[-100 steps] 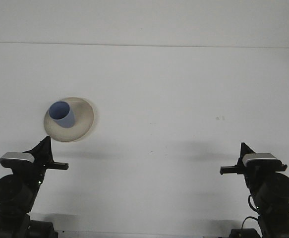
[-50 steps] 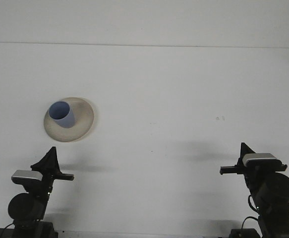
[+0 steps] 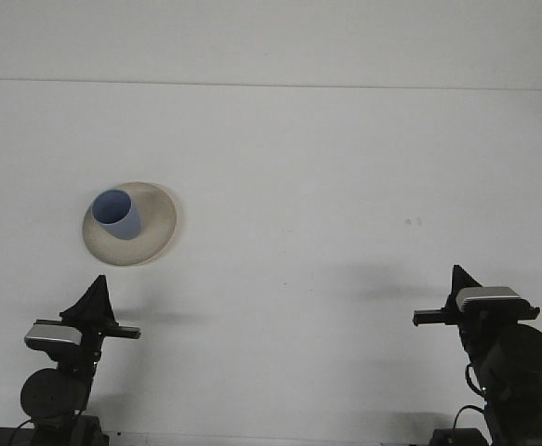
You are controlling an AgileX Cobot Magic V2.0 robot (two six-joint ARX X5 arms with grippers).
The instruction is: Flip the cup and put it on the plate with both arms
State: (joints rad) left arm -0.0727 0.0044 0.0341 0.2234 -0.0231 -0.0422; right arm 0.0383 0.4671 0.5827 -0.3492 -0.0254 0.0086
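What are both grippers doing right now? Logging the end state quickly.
Left gripper: holding nothing; open or closed cannot be told.
Right gripper: holding nothing; open or closed cannot be told.

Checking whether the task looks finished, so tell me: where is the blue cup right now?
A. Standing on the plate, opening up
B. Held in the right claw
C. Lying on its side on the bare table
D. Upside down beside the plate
A: the blue cup stands on the plate at the table's left with its open mouth showing, and both claws are well apart from it near the bottom edge.
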